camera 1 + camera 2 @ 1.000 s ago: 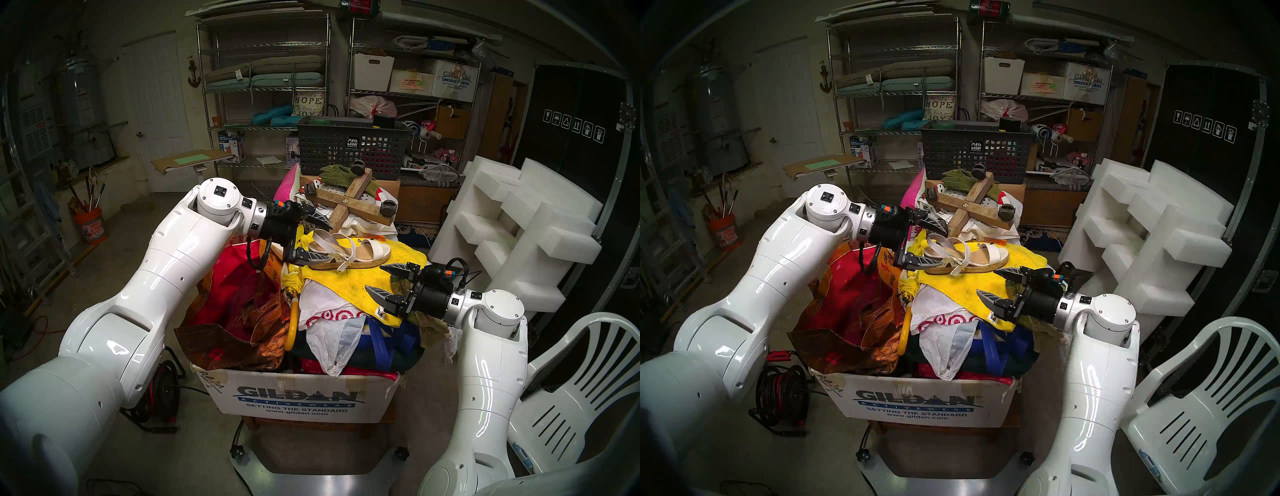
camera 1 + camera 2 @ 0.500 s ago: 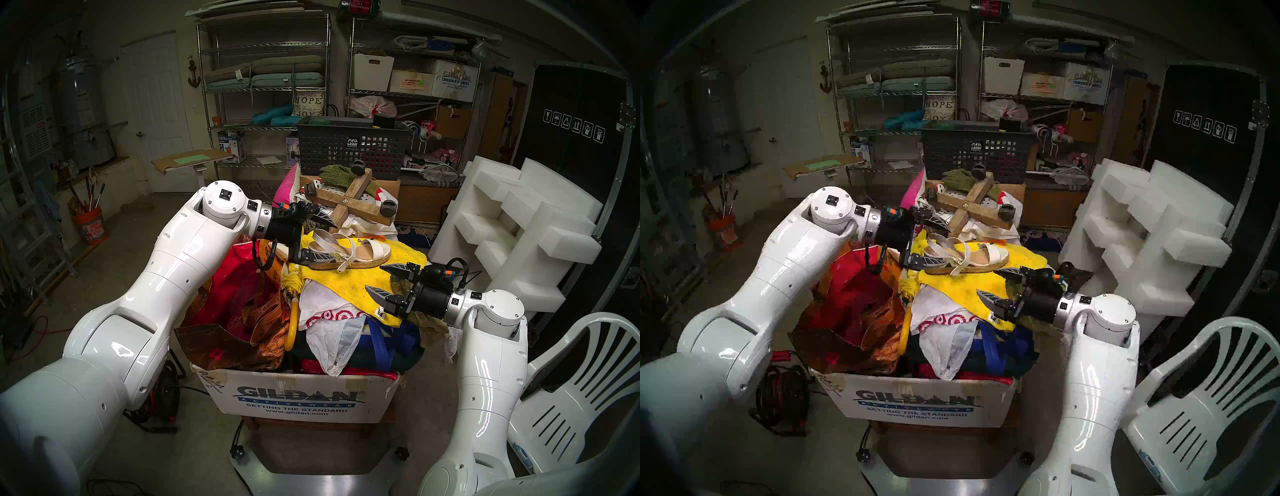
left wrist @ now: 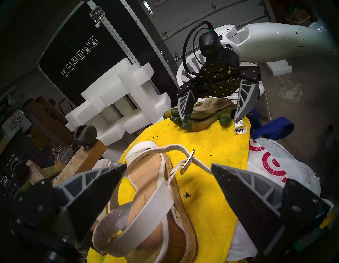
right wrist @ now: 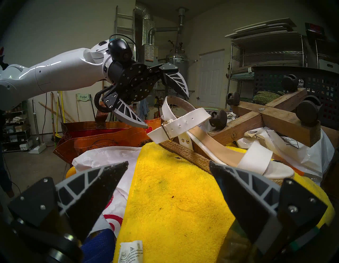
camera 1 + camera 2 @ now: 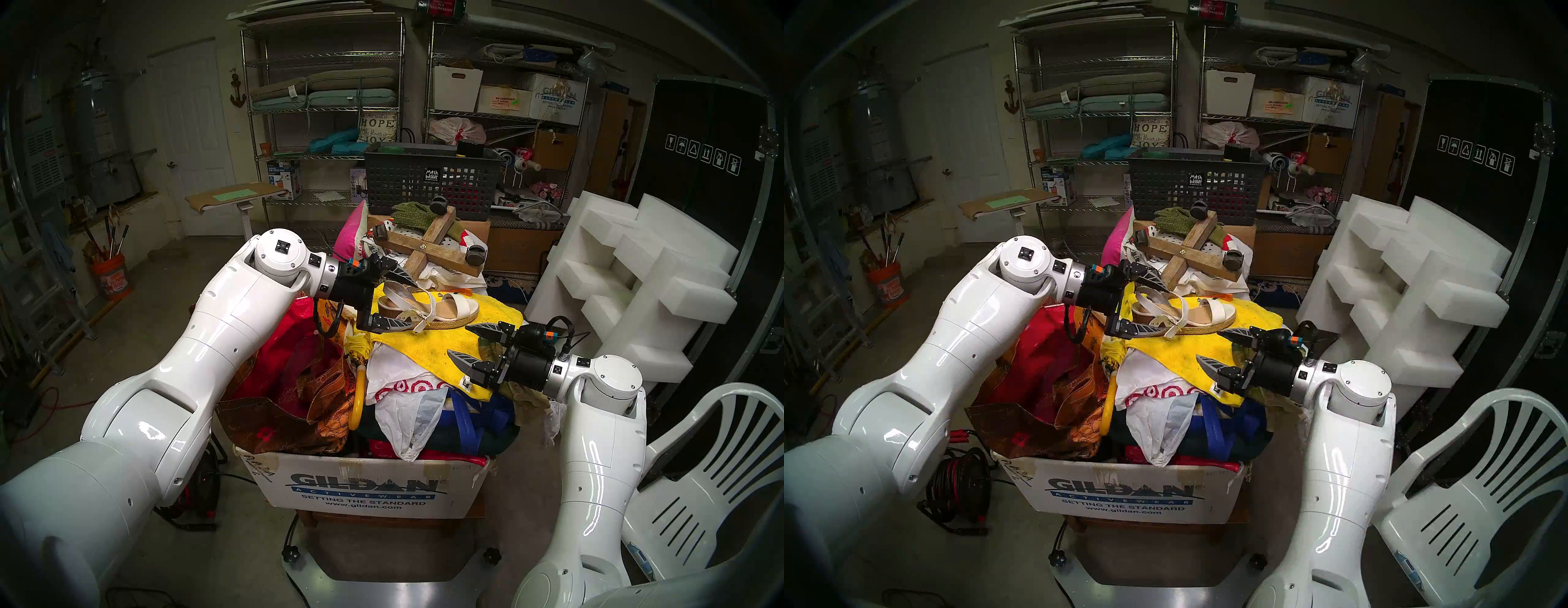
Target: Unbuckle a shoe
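Sandal (image 5: 428,309) sits on yellow towel (image 5: 441,344) atop the box pile, long axis left-right in head view, toe toward right gripper (image 5: 461,342), heel between left gripper (image 5: 401,301) fingers. Both grippers wide open, holding nothing.

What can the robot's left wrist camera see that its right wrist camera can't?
Only the left wrist view shows the green-fingered work glove lying under the open right gripper, and the black flight case behind white foam blocks.

Only the right wrist view shows the open left gripper at the heel, the white door and the grey water heater.

Both show the cream-white strappy sandal with a jute sole, its small metal buckle with the strap through it, and the yellow towel beneath.
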